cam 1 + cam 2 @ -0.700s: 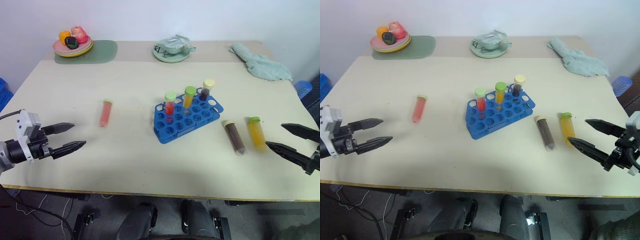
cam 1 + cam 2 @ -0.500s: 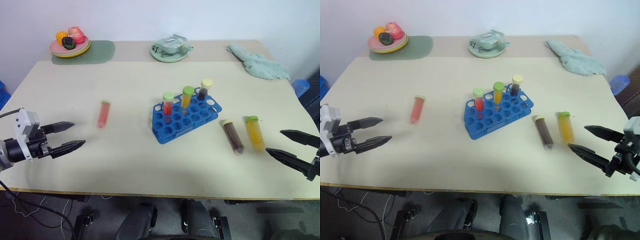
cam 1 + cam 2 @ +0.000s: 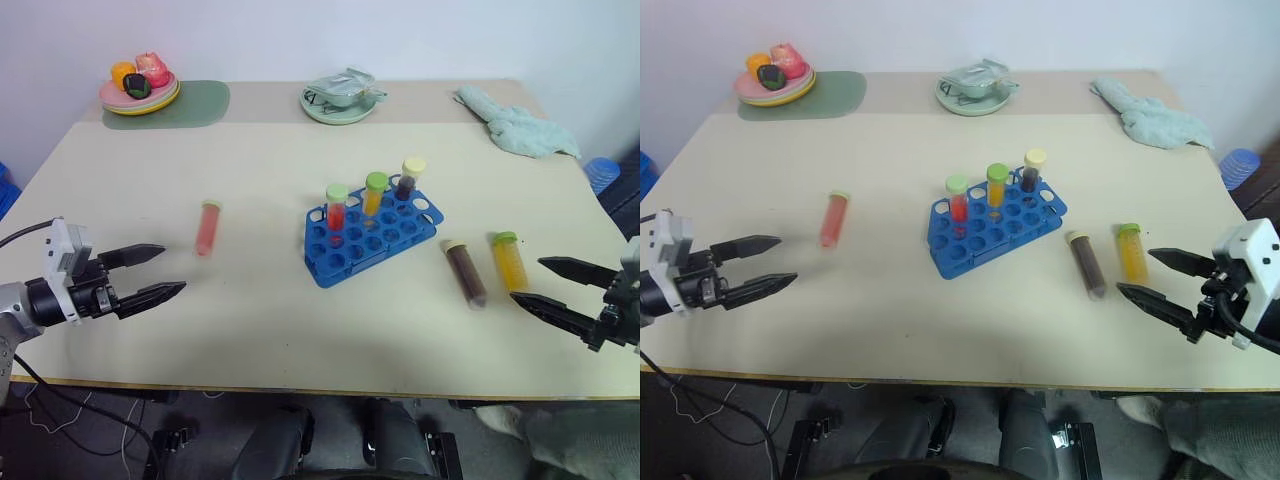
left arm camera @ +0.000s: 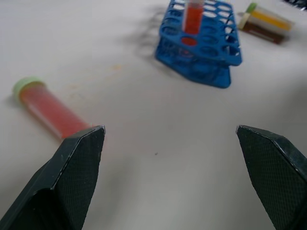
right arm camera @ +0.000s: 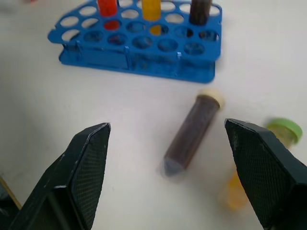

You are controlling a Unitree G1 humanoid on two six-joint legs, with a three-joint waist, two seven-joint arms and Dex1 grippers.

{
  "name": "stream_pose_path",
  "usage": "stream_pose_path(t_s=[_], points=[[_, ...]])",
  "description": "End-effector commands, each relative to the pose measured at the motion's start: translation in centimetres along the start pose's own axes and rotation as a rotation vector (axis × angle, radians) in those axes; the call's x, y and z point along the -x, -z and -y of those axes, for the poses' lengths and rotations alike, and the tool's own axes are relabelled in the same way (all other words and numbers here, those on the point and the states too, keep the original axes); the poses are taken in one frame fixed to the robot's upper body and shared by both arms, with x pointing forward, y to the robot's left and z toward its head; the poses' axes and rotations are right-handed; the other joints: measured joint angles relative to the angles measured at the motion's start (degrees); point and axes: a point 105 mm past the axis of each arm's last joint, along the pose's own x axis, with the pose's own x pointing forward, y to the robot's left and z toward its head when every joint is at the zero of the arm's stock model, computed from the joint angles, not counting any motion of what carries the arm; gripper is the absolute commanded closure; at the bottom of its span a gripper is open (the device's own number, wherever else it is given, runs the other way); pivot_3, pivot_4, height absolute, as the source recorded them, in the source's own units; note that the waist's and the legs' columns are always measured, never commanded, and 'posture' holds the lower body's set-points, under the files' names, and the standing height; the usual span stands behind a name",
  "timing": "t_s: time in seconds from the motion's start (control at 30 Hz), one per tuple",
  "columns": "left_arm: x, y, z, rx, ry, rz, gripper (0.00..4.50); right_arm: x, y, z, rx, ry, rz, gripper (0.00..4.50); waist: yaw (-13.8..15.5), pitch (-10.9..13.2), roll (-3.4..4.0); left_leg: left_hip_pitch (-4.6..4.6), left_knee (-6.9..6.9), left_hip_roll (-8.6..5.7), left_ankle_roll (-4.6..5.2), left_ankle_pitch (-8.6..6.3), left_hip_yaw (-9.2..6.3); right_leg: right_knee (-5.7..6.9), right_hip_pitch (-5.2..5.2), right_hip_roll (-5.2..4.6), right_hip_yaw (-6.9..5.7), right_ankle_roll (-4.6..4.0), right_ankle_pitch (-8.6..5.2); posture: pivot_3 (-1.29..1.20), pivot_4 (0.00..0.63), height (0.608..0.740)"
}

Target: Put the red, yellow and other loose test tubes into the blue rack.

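Both arms are edging inward over the smooth cream desk (image 3: 260,330), left gripper (image 3: 163,272) and right gripper (image 3: 530,284) each keeping its jaws apart, empty. Mid-desk, the blue rack (image 3: 372,237), glossy perforated plastic, is holding three capped tubes upright. Loose cylinders are lying flat: red tube (image 3: 208,227) left, brown tube (image 3: 466,272) and yellow tube (image 3: 510,262) right.

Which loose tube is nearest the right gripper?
The yellow tube with the green cap, lying just ahead of the right gripper. The brown tube lies beside it, toward the blue rack; the red tube lies far left.
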Motion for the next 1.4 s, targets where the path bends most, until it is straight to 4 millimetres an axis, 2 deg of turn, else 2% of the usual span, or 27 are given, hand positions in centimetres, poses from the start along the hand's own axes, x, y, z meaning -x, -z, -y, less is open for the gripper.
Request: stream_pose_path(t_s=[0.03, 0.27, 0.37, 0.53, 0.63, 0.77, 1.0, 1.4], points=[[-0.9, -1.4, 0.8, -0.027, 0.055, 0.061, 0.02, -0.9, -1.2, -0.5, 0.037, -0.024, 0.006, 0.6, 0.0, 0.0, 0.0, 0.0, 0.0, 0.01, -0.02, 0.01, 0.0, 0.0, 0.0, 0.0, 0.0, 0.0, 0.0, 0.0, 0.15, 0.74], [-4.7, -2.9, 2.7, -0.073, 0.185, 0.134, 0.02, -3.6, -2.3, 0.8, -0.003, 0.027, -0.113, 0.6, 0.0, 0.1, 0.0, -0.02, 0.07, 0.02, -0.17, 0.1, 0.09, 0.0, -0.02, 0.01, 0.05, -0.1, 0.06, 0.0, 0.15, 0.74], [-6.9, -3.2, 4.0, -0.098, 0.271, 0.146, 0.02, -5.7, -2.3, 2.0, -0.116, 0.044, -0.21, 0.6, -0.2, 0.1, -0.04, -0.03, 0.07, 0.1, -0.25, 0.14, 0.17, 0.0, -0.05, 0.06, 0.09, -0.13, 0.08, 0.0, 0.15, 0.74], [-9.5, -3.3, 5.0, -0.183, 0.36, 0.163, 0.02, -7.6, -2.4, 3.2, -0.281, 0.083, -0.353, 0.6, 0.0, 0.1, -0.06, -0.26, 0.1, 0.15, -0.24, 0.15, 0.42, 0.0, -0.36, 0.14, 0.36, -0.18, 0.14, 0.0, 0.15, 0.74], [-10.5, -3.4, 5.9, -0.216, 0.421, 0.183, 0.02, -8.3, -1.9, 3.1, -0.344, 0.079, -0.413, 0.6, 0.0, 0.1, -0.09, -0.87, 0.23, 0.16, -0.25, 0.17, 0.43, 0.03, -0.94, 0.18, 0.38, -0.01, 0.44, 0.0, 0.15, 0.74], [-11.6, -3.2, 6.5, -0.246, 0.452, 0.181, 0.02, -9.2, -0.9, 3.4, -0.394, 0.09, -0.459, 0.6, -0.1, 0.1, -0.09, -0.9, 0.24, 0.15, -0.16, 0.12, 0.56, -0.04, -0.97, 0.16, 0.44, 0.0, 0.45, 0.0, 0.15, 0.74], [-12.4, -3.0, 7.2, -0.247, 0.473, 0.187, 0.02, -11.2, 0.5, 4.1, -0.425, 0.142, -0.532, 0.6, -0.2, 0.1, -0.08, -0.83, 0.33, 0.16, -0.21, 0.16, 0.69, 0.04, -0.96, 0.23, 0.64, 0.09, 0.61, 0.0, 0.15, 0.74], [-11.8, -2.1, 7.4, -0.227, 0.443, 0.167, 0.02, -14.4, 2.4, 5.2, -0.335, 0.185, -0.614, 0.6, -0.5, 0.0, -0.16, -0.78, 0.39, 0.17, -0.25, 0.19, 0.78, 0.05, -0.96, 0.27, 0.73, 0.1, 0.71, 0.0, 0.15, 0.74]])
